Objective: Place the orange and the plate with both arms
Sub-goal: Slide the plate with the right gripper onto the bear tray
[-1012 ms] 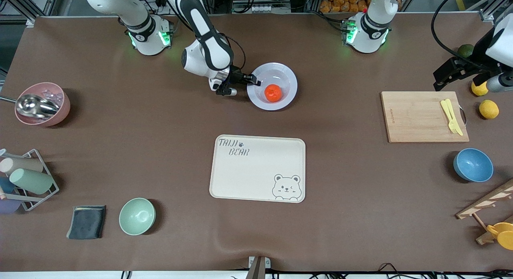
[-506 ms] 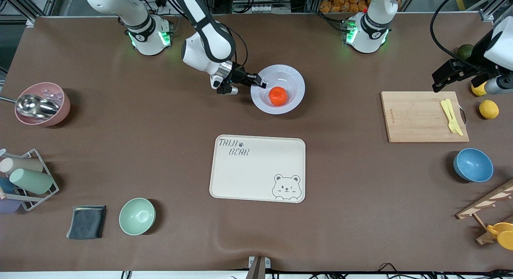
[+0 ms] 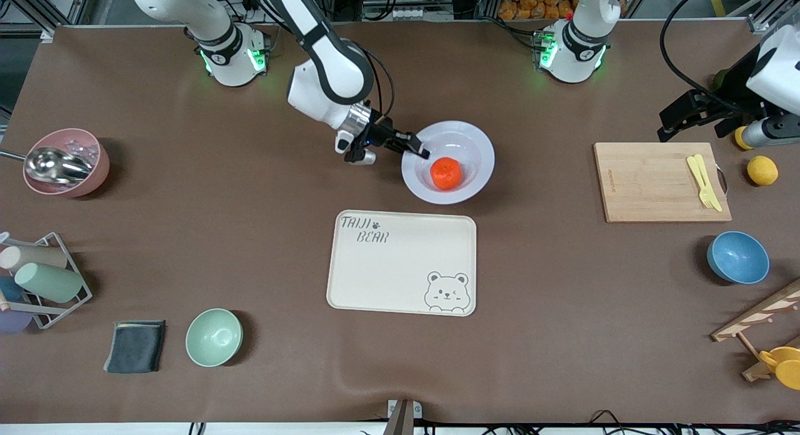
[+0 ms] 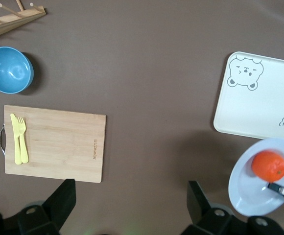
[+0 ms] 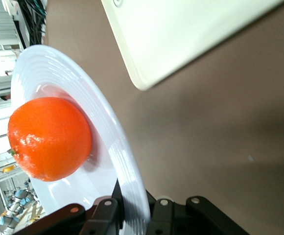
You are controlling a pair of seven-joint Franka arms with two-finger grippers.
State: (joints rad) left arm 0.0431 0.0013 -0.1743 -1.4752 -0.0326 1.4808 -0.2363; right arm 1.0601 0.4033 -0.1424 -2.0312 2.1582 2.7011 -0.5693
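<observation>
While aloft: one plate (image 3: 475, 149), one orange (image 3: 446, 174).

Brown table (image 3: 262, 235) bears tray (image 3: 401, 262), board (image 3: 656, 182), bowls (image 3: 214, 337).

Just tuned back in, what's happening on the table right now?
The right gripper is shut on the rim of the plate, with the orange sitting in it. The plate is in the air, over the table just short of the bear tray. The left gripper is open, holds nothing, and waits above the table by the cutting board.
</observation>
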